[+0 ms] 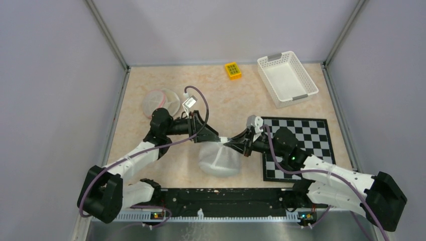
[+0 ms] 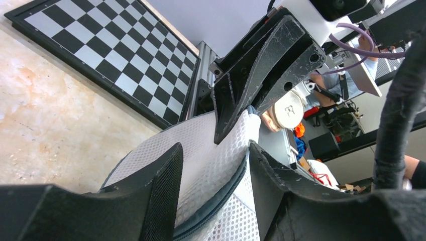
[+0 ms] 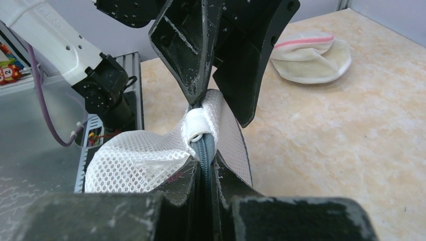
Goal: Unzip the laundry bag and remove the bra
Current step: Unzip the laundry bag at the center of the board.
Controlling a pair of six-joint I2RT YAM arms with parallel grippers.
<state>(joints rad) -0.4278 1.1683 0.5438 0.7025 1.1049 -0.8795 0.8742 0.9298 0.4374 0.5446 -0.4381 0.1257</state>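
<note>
At the desk's (image 1: 236, 98) six o'clock edge the laundry bag (image 1: 219, 161), soft white honeycomb mesh, is drawn up into a peak. Ribbed and black, the left fingers (image 2: 161, 186) stand half-wide, open around a fold of mesh. The right fingers (image 3: 178, 193) pinch narrowly on the dark zip (image 3: 206, 150) below its white tab. Open marbled surface lies toward twelve. A flat checkered mat (image 1: 306, 133) lies at three, a round cream pad (image 1: 162, 102) at ten.
</note>
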